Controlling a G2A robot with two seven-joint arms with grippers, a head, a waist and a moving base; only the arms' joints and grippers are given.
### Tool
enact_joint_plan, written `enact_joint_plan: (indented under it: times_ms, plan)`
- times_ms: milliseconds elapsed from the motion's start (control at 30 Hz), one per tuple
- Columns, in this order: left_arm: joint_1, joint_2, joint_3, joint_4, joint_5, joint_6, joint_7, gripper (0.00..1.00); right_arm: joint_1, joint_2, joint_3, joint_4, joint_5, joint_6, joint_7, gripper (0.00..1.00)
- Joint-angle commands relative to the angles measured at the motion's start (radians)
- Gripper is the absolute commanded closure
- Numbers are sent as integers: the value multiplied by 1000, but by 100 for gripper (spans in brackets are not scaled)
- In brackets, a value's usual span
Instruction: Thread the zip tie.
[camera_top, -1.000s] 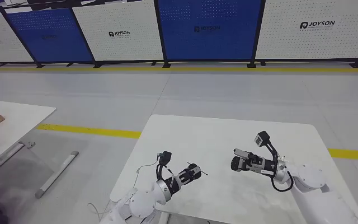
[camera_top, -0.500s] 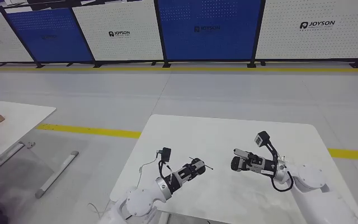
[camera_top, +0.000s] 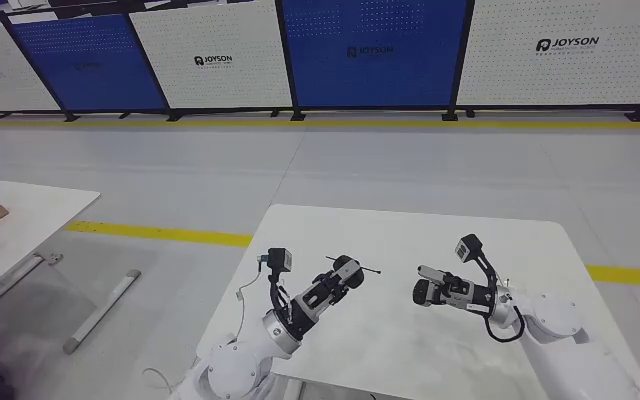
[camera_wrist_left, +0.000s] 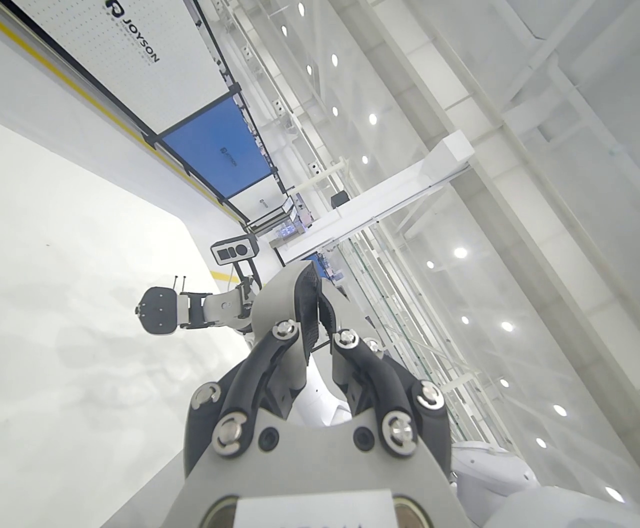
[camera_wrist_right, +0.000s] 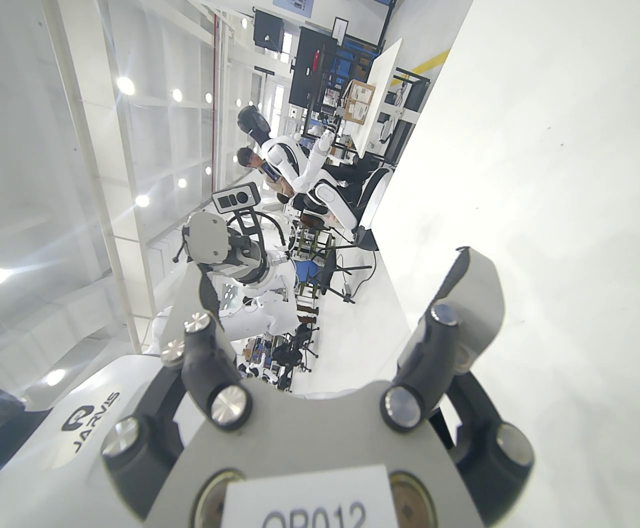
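Note:
A thin black zip tie (camera_top: 372, 269) sticks out sideways from both sides of my left gripper (camera_top: 350, 267), which is shut on it and held above the near left part of the white table (camera_top: 450, 235). In the left wrist view the fingers (camera_wrist_left: 306, 305) are pressed together, with the tie hidden between the pads. My right gripper (camera_top: 421, 292) hovers to the right of it, facing it across a gap. Its fingers (camera_wrist_right: 467, 280) stand wide apart with nothing between them. The right wrist view has the left gripper (camera_wrist_right: 202, 243) farther off, and the left wrist view has the right gripper (camera_wrist_left: 156, 310).
The tabletop around both arms is bare white. A second white table (camera_top: 30, 215) stands at the far left across the floor, and blue and white panels (camera_top: 370, 50) line the back.
My left arm has lifted and swung its gripper up and towards the right gripper, carrying the zip tie; its wrist has turned. The right arm has not moved.

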Motion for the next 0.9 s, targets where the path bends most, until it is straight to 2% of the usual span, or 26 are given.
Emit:
enact_joint_plan:
  times_ms: [0, 200, 333, 400, 467, 733, 867]
  plan:
    - [0, 0, 0, 0, 0, 0, 0, 100, 0, 0, 0, 0, 0, 0, 0, 0]
    - [-4, -1, 3, -4, -2, -5, 1, 100, 0, 0, 0, 0, 0, 0, 0, 0]
    - [3, -3, 2, -31, 2, -90, 8, 100, 0, 0, 0, 0, 0, 0, 0, 0]
    - [13, -2, -4, -38, 31, -108, 1, 100, 0, 0, 0, 0, 0, 0, 0, 0]
    - [21, -2, -8, -43, 54, -100, 24, 100, 0, 0, 0, 0, 0, 0, 0, 0]
    - [20, -3, -7, -40, 56, -97, 24, 100, 0, 0, 0, 0, 0, 0, 0, 0]
    - [0, -2, 3, 4, 112, -22, -11, 100, 0, 0, 0, 0, 0, 0, 0, 0]
